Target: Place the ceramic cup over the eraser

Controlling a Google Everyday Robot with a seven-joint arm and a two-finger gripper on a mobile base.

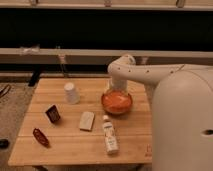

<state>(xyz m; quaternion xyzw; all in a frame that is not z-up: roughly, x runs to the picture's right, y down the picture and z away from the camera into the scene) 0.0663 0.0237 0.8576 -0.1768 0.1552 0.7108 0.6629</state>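
Camera view | wooden tabletop [60, 150] before a dark wall with pale rails | gripper [118, 90] low over orange bowl [117, 102], grip state cannot be told | bowl's contents unclear | ceramic cup [71, 93] left of gripper | eraser [52, 113] farther left, nearer the camera, apart from cup.

matt white ceramic cup [71, 93], glossy orange bowl [118, 106] under gripper [118, 89], planked wood table [65, 146], glossy dk-red obj [40, 137].

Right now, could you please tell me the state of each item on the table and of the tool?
ceramic cup: standing alone
eraser: uncovered, apart from the cup
orange bowl: upright
white bottle: lying down
beige block: lying flat
tool: just above orange bowl
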